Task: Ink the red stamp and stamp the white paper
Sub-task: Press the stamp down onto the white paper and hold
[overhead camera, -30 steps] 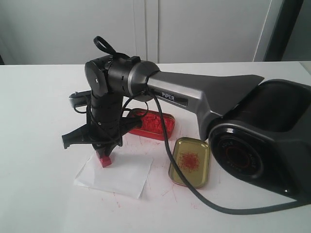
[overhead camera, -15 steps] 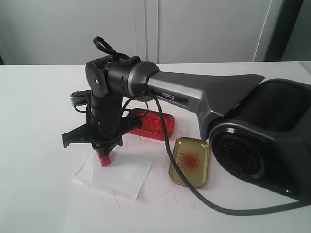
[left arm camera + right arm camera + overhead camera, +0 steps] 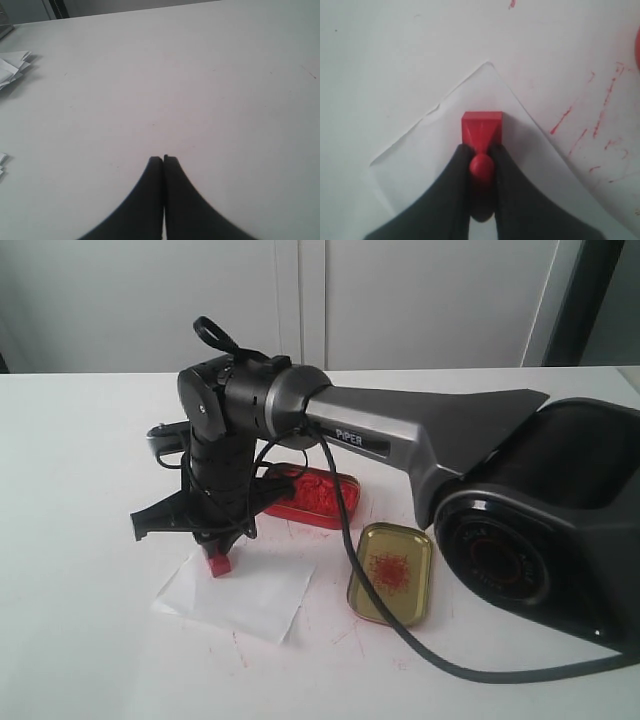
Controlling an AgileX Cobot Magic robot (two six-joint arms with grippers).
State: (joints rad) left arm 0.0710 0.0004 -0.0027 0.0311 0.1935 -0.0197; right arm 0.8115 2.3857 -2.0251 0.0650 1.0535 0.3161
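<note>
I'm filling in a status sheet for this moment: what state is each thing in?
White paper: flat on the table, slightly creased.
Red stamp: upright, handle gripped, base near the paper's corner.
Ink tin: open, full of red paste.
Gold lid: off, lying inside up, red-smeared.
Right gripper: jaws shut on the red stamp.
Left gripper: jaws shut, empty.

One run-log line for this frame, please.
phase: stamping | right gripper: shut on red stamp | stamp: upright over white paper, near its corner, contact unclear | left gripper: shut, empty

Red stamp [image 3: 481, 127]: uniform red. White paper [image 3: 250, 600]: plain white. Tin [image 3: 318, 498]: red, lumpy red paste. Lid [image 3: 405, 605]: gold, red speckles. Tabletop [image 3: 90, 490]: white, scattered red streaks.
</note>
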